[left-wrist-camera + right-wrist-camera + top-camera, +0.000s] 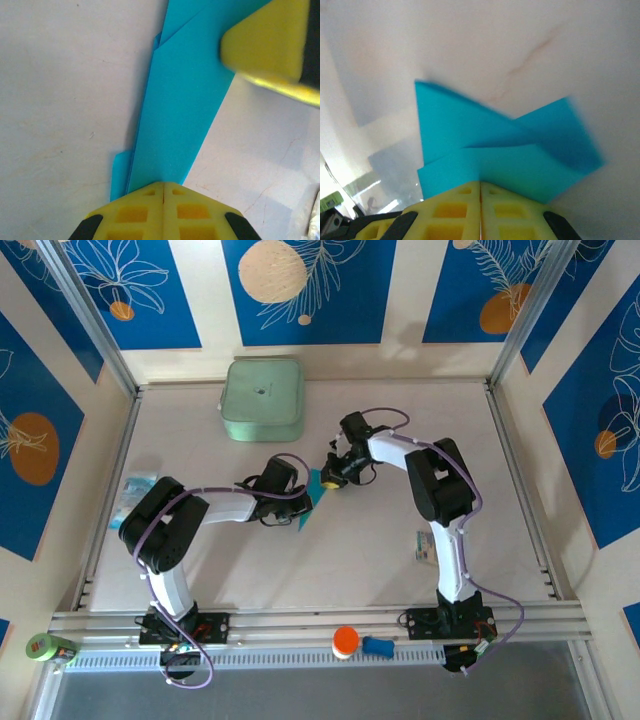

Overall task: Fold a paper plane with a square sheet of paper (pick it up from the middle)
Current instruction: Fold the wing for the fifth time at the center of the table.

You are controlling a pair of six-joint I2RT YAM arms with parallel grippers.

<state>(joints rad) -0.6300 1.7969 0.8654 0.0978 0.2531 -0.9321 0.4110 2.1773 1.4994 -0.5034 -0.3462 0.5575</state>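
Here, the paper plane (180,100) is sitting at the middle of the table (420,405) as a narrow, creased strip of layered cyan-blue folds. The left jaws are clenching one end of it, pressed fully together, while the right jaws are pinching the other end, likewise closed.

Pale green rounded-square box (262,398) sits at the back. Ahead of it, slightly right, lies the folded cyan-blue paper plane (306,514). One small printed packet (135,488) lies ahead-left of the box, another printed packet (424,545) farther ahead-right.

matt creased paper plane (180,100), smooth pale table (65,100).
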